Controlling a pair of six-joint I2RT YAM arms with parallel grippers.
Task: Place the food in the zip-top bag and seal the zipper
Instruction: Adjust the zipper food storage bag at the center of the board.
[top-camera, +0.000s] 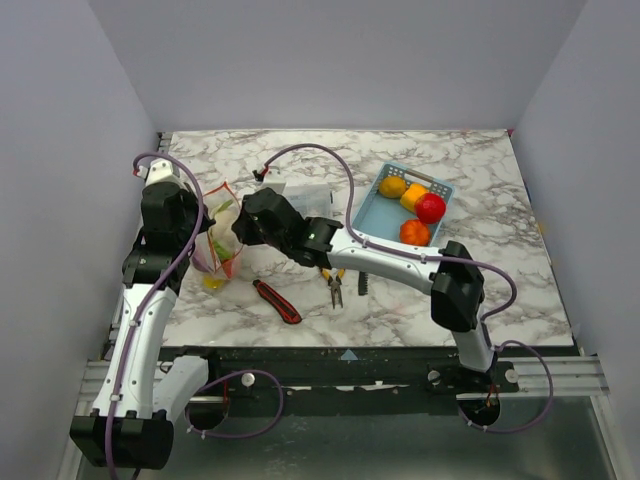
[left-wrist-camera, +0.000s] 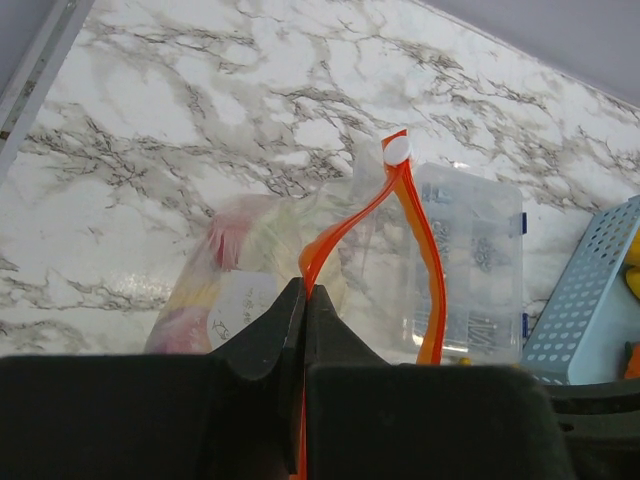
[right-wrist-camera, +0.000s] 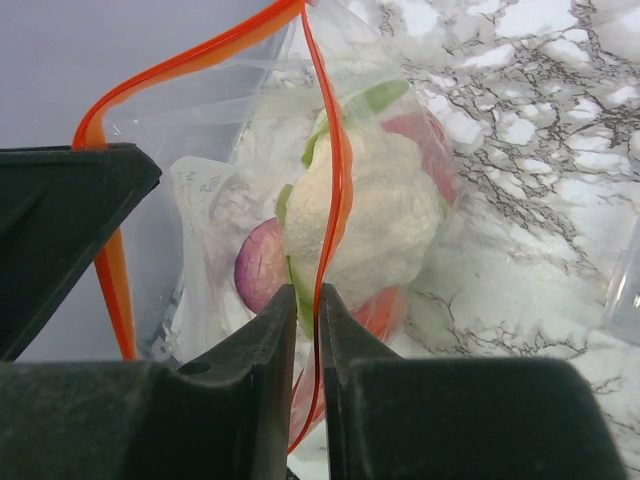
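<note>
Orange strip (left-wrist-camera: 345, 225) of your one bag (right-wrist-camera: 200, 100) is pinched tight by your left claw (left-wrist-camera: 305, 292) and right claw (right-wrist-camera: 306, 300). Four fruits (top-camera: 431, 207) sit in one basket (top-camera: 373, 211) on the marble table (top-camera: 480, 290), between grey walls (top-camera: 330, 60).

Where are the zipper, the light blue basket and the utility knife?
zipper (right-wrist-camera: 342, 180), right wrist view, the red-orange strip above the jaws.
light blue basket (top-camera: 381, 212), top external view, bare floor by its left wall.
utility knife (top-camera: 277, 301), top external view, middle of its body.

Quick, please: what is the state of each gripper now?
Left gripper: shut on the zipper.
Right gripper: shut on the zipper.
</note>
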